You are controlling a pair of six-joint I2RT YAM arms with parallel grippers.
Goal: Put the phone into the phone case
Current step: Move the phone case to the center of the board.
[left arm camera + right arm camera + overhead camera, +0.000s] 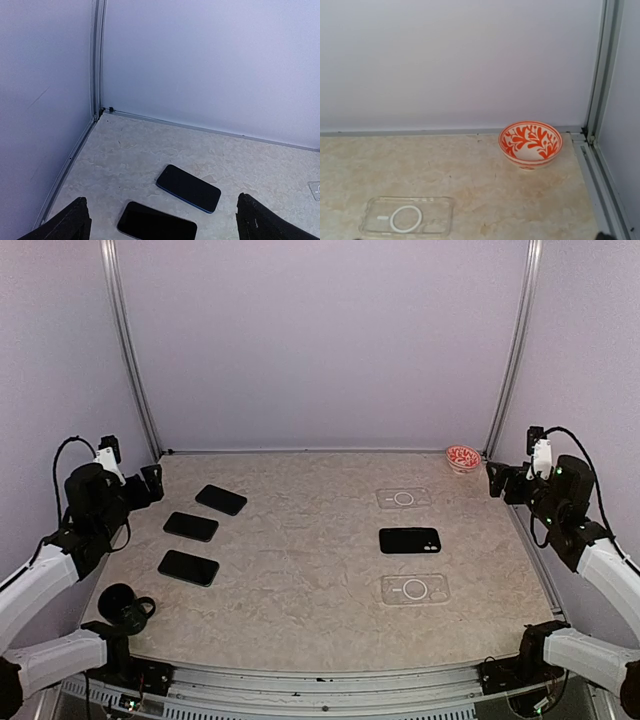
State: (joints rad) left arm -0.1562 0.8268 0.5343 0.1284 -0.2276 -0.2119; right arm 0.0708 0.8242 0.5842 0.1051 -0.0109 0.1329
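On the desk (300,560), the left gripper (150,484) and the right gripper (497,481) both stand spread apart and empty. The phone (188,567), lower left, should be stiff and slippery, so take it by its long edges. The clear phone case (414,589) lies lower right.

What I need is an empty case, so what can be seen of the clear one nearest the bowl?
The case is a clear, plastic-looking shell with rounded corners, a white ring and a short white bar in its back. It lies flat and empty on the table, nearer than the bowl and to its left, apart from it. Only the table touches it.
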